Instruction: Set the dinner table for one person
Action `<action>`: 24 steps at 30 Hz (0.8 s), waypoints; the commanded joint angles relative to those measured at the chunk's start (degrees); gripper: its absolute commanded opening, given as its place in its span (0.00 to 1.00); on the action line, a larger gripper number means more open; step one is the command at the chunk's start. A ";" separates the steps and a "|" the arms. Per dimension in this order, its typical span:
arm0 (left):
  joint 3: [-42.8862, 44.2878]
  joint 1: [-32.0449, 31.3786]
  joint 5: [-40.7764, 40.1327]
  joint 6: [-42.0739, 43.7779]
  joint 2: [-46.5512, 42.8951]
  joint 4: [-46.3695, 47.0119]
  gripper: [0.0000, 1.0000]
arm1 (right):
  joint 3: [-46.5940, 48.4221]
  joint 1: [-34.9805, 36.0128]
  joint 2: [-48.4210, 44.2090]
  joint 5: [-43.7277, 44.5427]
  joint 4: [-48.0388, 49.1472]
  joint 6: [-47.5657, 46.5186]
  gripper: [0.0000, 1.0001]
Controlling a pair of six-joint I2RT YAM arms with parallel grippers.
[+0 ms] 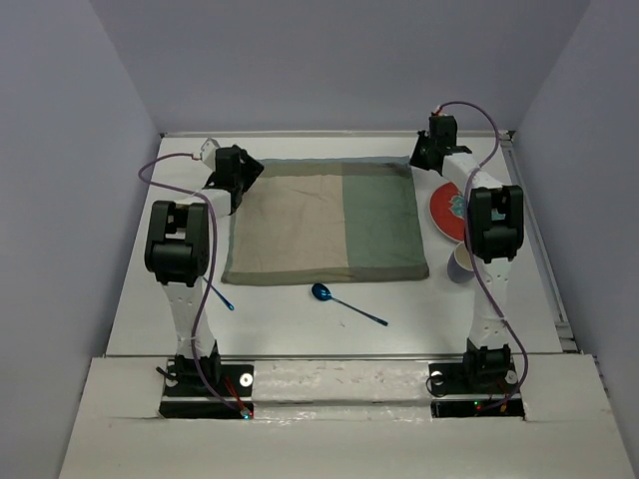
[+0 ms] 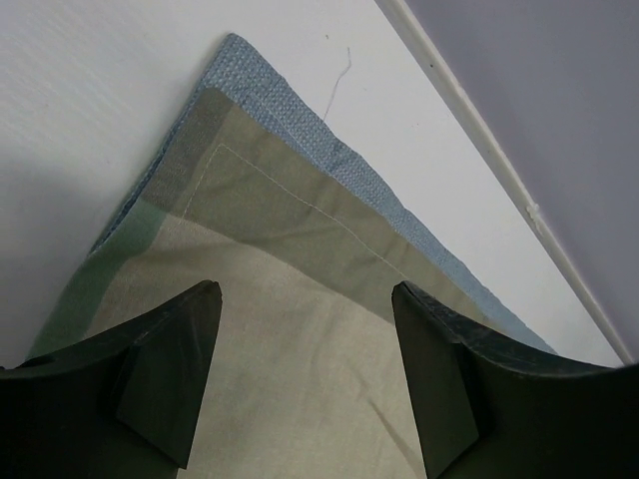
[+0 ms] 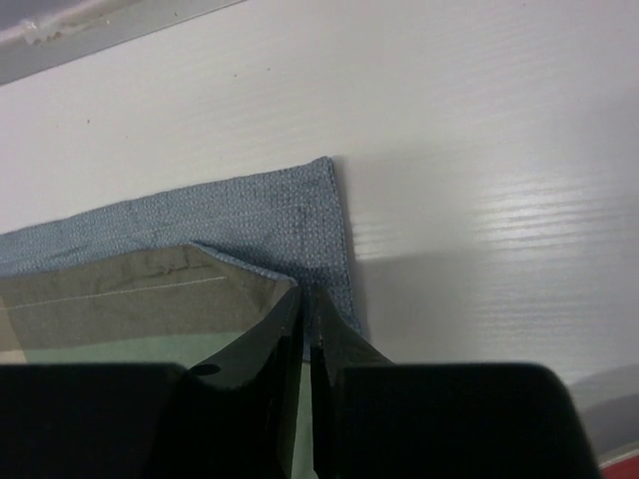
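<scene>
the right gripper, at upper right of the top view, pinches a corner of the placemat, jaws nearly together; the left gripper, at upper left, stands spread over its corner. the dinner table fills the frame beneath. i think it is best to grip both corners, then pull evenly.

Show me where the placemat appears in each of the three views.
Top external: placemat centred on the table, between the arms.
Left wrist: its far left corner fills the middle, above the open left fingers.
Right wrist: its far right corner, lower left, right fingers closed on it.
Shared landmark: the table's far edge.
</scene>
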 commanded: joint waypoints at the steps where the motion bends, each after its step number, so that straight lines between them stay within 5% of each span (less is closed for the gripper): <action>1: 1.89 0.42 -0.78 1.49 0.16 0.39 0.80 | 1.47 -0.12 2.03 0.35 4.15 -0.28 0.12; 3: 1.80 0.42 -0.87 1.49 0.34 0.39 0.80 | 1.56 -0.12 2.74 -0.26 4.15 -0.11 0.17; 5: 1.54 0.42 -0.96 1.58 0.43 0.57 0.80 | 0.95 -0.12 2.57 -1.66 4.50 0.24 0.37; 7: 1.37 0.50 -1.05 1.58 0.43 0.57 0.80 | -0.63 -0.72 1.78 -3.68 6.25 1.47 0.46; 14: 0.92 0.51 -1.31 1.84 0.34 1.09 0.80 | -7.65 -2.66 -2.95 -7.40 12.92 11.84 0.46; 24: 0.75 0.51 -1.66 2.37 0.43 1.53 0.80 | -9.87 -2.66 -3.15 -11.07 16.46 10.97 0.45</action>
